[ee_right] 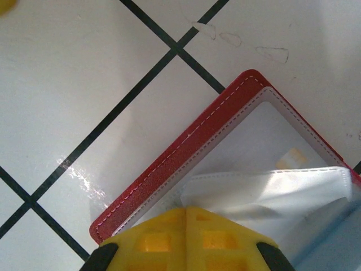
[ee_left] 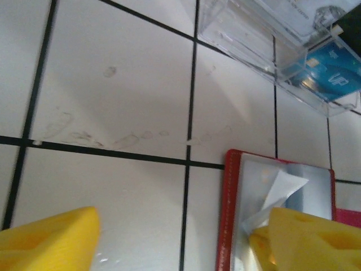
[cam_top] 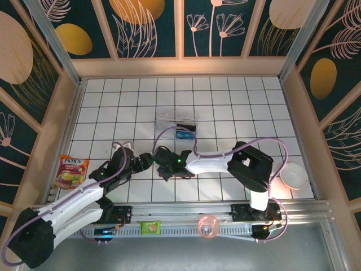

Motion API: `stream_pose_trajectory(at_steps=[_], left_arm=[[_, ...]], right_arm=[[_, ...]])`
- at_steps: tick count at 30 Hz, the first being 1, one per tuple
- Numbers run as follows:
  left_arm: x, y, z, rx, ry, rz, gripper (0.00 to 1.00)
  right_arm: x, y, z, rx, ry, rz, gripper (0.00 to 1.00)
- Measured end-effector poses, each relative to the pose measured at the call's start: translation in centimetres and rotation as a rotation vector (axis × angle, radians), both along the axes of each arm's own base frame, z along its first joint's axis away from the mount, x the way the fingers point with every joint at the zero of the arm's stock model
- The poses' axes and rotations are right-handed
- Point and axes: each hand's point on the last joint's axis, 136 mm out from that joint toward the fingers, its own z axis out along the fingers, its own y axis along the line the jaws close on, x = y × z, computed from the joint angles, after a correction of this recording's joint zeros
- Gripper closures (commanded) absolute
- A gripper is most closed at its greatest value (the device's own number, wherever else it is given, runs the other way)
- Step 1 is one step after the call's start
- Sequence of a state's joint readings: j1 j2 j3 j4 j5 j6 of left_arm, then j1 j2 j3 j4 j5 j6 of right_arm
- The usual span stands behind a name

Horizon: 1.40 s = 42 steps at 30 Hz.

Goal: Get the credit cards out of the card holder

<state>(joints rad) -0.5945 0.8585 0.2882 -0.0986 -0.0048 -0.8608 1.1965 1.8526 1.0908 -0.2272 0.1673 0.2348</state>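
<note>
We see the card holder [ee_right: 248, 141] lying open on the white tiled bench [ee_left: 113, 73], its red stitched cover flat and its clear sleeves facing up. In the right wrist view it fills the lower right of the frame. One sleeve holds a pale card [ee_right: 282, 147] with a gold chip, and another sleeve stands up in a loose fold. The right end effector [ee_right: 186, 228] sits at the bottom centre with its yellow fingers drawn together over that fold; we cannot tell whether the sleeve is caught between them.

In the left wrist view the holder lies at the lower right. The left end effector [ee_left: 180, 220] has its fingers [ee_left: 51, 240] wide apart, the right-hand one over the sleeves.

Above the holder stands a clear plastic box [ee_left: 248, 39] with a blue card [ee_left: 330, 73] inside.

From the top, both end effectors meet at centre frame. A snack bag [cam_top: 70, 171] lies at the left and a white bowl [cam_top: 294, 176] at the right.
</note>
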Motion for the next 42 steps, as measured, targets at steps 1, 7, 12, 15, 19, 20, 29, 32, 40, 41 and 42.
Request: stream_pose_trajectory(at_steps=[1,7,12,15,19,20,29,32,40,41,42], left_arm=[[0.0,-0.2,-0.1,-0.004,0.005,-0.009,0.42],[-0.1,-1.9,-0.8,-0.044,0.037,-0.077,0.65],[-0.5,-3.5,-2.0,-0.055,0.075,-0.136,0.7],[-0.8,-4.7,-2.6,-0.045,0.098,-0.174,0.72],[-0.7,-6.0,-2.9,-0.042,0.114,-0.21,0.74],[-0.6,-6.2,-3.1,-0.037,0.119,-0.215,0.74],[-0.7,-8.8,-2.1,-0.062,0.115,-0.293,0.71],[-1.0,-10.3,-2.3,-0.067,0.135,-0.343,0.72],[-2.1,-15.8,-2.4,-0.061,0.168,-0.517,0.74],[-2.2,-16.5,-2.3,-0.061,0.169,-0.537,0.75],[-2.3,-17.0,-2.4,-0.061,0.171,-0.554,0.75]], right_arm=[[0.0,-0.1,0.1,0.01,-0.002,-0.002,1.0],[-0.1,-0.9,1.1,0.109,0.005,-0.001,1.0],[0.0,-0.8,2.7,0.205,0.005,0.003,1.0],[-0.1,-0.7,3.5,0.251,0.003,0.01,1.0],[-0.4,-0.6,3.9,0.282,0.006,0.018,0.91],[-0.4,-0.6,3.8,0.285,0.008,0.016,0.81],[0.7,-3.5,7.2,0.355,-0.078,-0.081,0.7],[1.8,-5.2,8.7,0.387,-0.123,-0.157,0.74],[3.2,-8.9,9.7,0.386,-0.178,-0.309,0.79],[3.3,-9.3,9.7,0.387,-0.178,-0.323,0.8],[3.3,-9.6,9.7,0.385,-0.177,-0.332,0.8]])
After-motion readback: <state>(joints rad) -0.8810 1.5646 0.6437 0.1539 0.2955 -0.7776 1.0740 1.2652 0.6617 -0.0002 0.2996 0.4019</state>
